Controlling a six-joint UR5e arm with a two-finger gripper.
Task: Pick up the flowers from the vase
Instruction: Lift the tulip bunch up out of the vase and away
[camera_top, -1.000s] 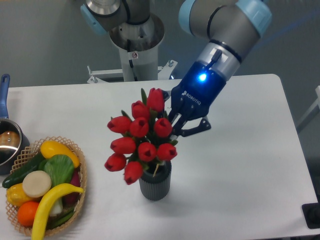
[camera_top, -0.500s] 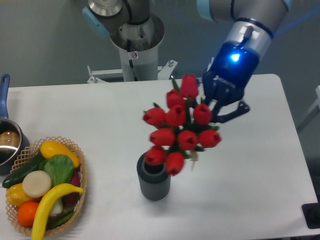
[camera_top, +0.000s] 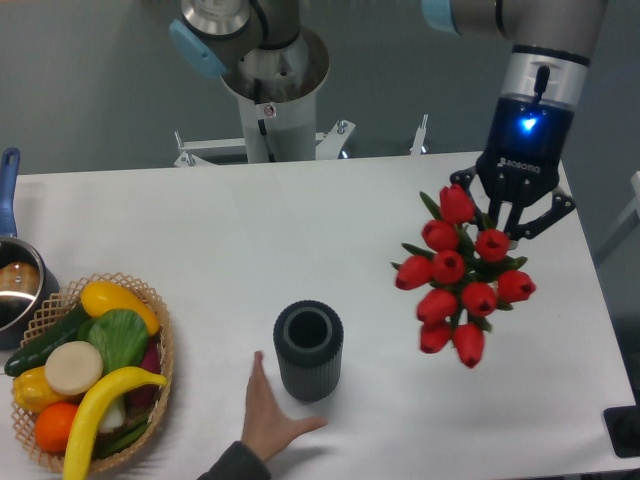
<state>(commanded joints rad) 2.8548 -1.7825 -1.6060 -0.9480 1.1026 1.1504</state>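
The flowers (camera_top: 459, 279), a bunch of red tulip buds with green leaves, hang in the air over the right side of the table, clear of the vase. My gripper (camera_top: 508, 226) is shut on the bunch at its upper right, its blue light on. The vase (camera_top: 308, 350), a dark grey ribbed pot, stands empty and upright at the front middle of the table, well to the left of the flowers.
A person's open hand (camera_top: 268, 413) reaches around the vase's front left, not yet touching it. A wicker basket (camera_top: 155, 391) of fruit and vegetables sits front left. A blue-handled saucepan (camera_top: 14, 280) is at the left edge. The robot base (camera_top: 273, 70) stands behind the table.
My gripper has carried the flowers to the right, out of the vase and away from it. A hand has come in from the front edge and is by the vase.
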